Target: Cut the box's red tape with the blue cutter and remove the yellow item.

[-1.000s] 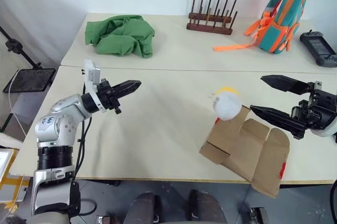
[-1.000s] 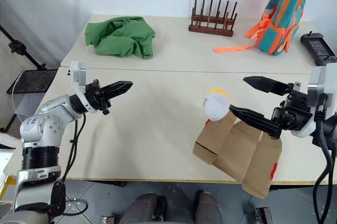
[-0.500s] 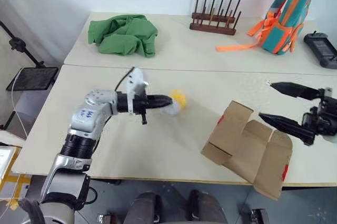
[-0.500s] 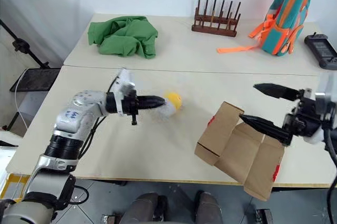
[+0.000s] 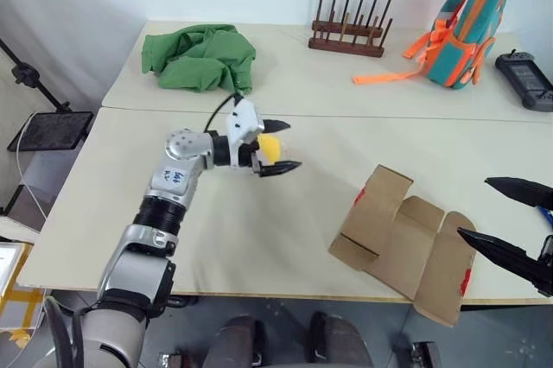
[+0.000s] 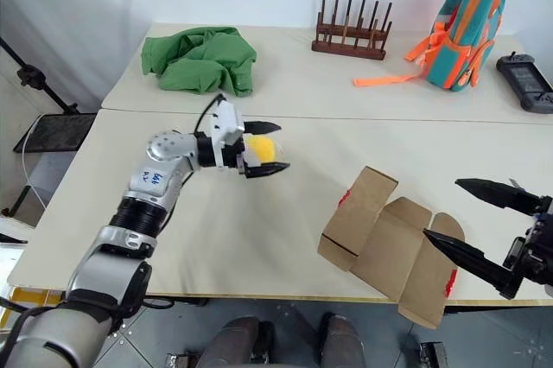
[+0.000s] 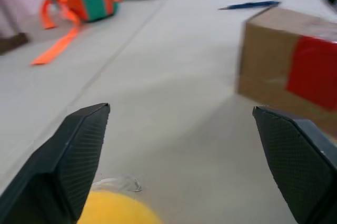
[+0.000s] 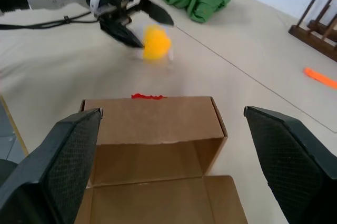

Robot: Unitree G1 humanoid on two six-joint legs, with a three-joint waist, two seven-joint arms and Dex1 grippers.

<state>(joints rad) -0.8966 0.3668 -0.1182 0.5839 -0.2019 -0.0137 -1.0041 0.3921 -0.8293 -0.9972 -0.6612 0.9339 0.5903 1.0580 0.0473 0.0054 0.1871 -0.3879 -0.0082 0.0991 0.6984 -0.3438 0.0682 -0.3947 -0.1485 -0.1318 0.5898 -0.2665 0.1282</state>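
Since prior frame, left gripper point(image 5: 278, 145) spreads wide round yellow item point(image 5: 269, 149), frame center; right gripper point(image 5: 510, 225) open, lower right, near box point(image 5: 402, 243).

Two pale tables point(image 5: 259, 212) stand pushed together along a seam. On the far one lie a crumpled green cloth point(image 5: 200, 58), a dark wooden peg rack point(image 5: 348, 33), a teal and orange backpack point(image 5: 471, 15) and a black handheld gadget point(image 5: 524, 79). The near one carries the box point(image 5: 404, 241) (flaps open, red tape point(image 5: 466, 281) on one flap) at its front edge, and the blue cutter point(image 7: 250, 6) beyond the box.
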